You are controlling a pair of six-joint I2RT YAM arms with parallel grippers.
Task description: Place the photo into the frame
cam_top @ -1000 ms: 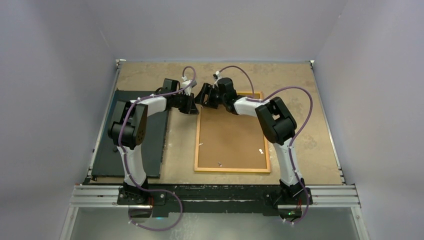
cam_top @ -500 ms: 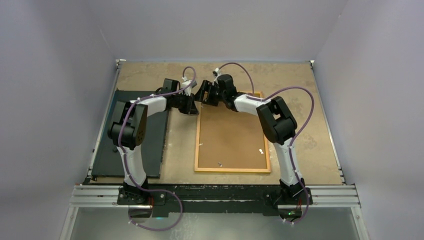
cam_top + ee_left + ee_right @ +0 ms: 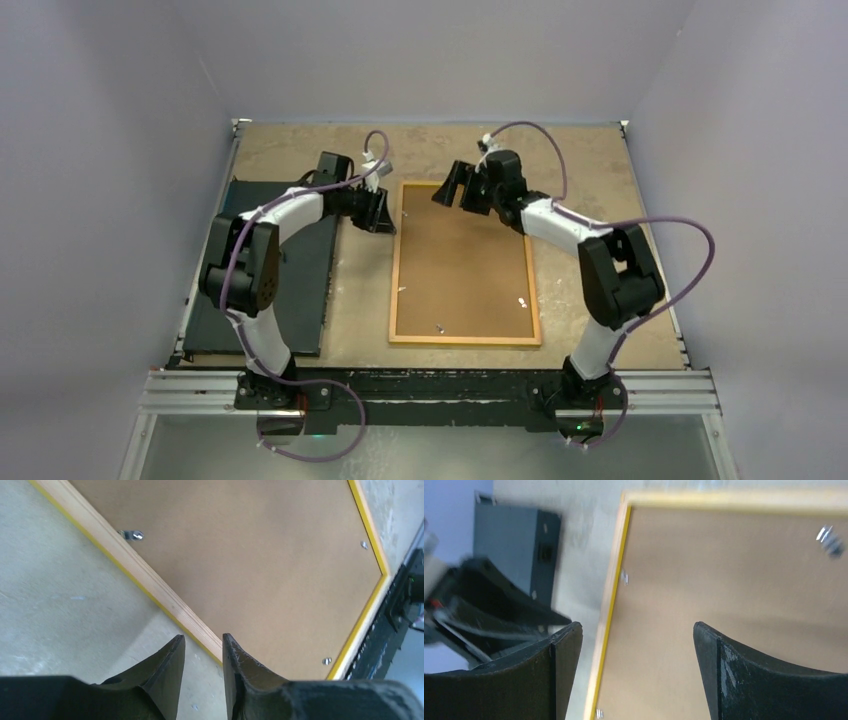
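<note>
Yellow-orange frame [image 3: 395, 270] is laid flat, brown board [image 3: 465, 260] inside. Over its left edge the left fingers [image 3: 170, 670] are held nearly together; the right fingers [image 3: 564, 652] are spread wide above its far end.

My left arm [image 3: 262, 215] reaches forward and folds inward. My left end effector [image 3: 384, 212] tilts down, its fingers [image 3: 167, 667] drawn nearly together with only a narrow slit between them. My right arm [image 3: 560, 228] stretches forward and leftward. My right end effector [image 3: 447, 190] has its fingers [image 3: 566, 647] spread wide, gripping nothing.
</note>
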